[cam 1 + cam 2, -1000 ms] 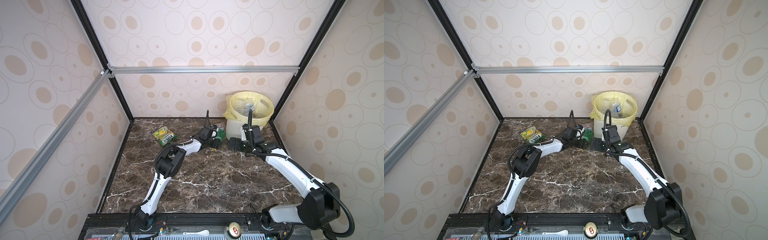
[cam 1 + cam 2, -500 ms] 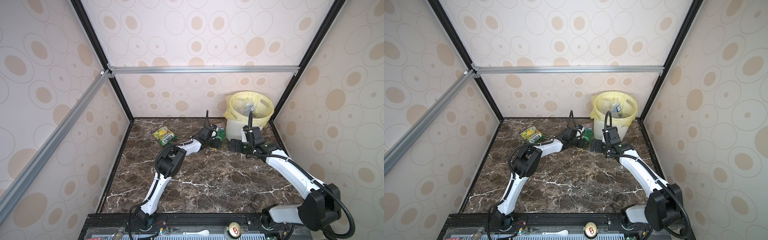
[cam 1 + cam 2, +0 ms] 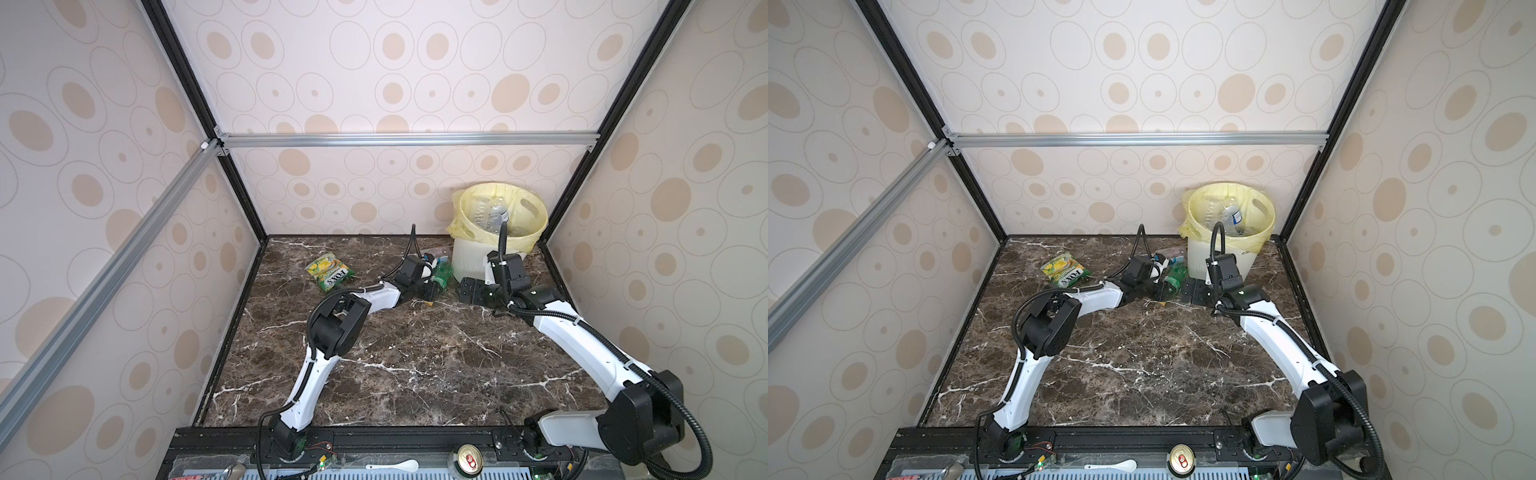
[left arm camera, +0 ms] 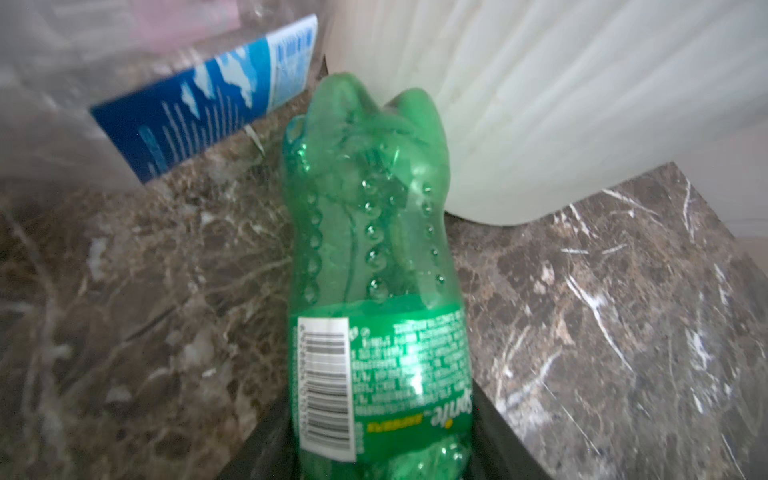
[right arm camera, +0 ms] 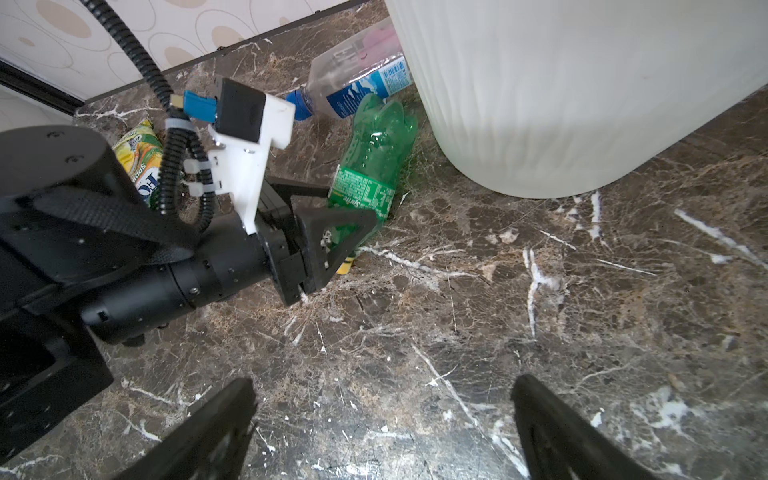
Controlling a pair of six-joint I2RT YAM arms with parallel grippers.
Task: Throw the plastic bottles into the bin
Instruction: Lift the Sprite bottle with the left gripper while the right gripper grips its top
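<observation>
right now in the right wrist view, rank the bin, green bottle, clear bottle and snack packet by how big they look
1. bin, by far
2. green bottle and clear bottle: alike, both partly hidden, so unranked
3. snack packet, only part showing

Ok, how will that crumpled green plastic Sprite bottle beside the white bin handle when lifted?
Probably light: the crumpled green plastic Sprite bottle looks empty. Its dented, see-through walls may give under the left claw, so the grip could slip. Lying on its side, it might roll if released.
</observation>
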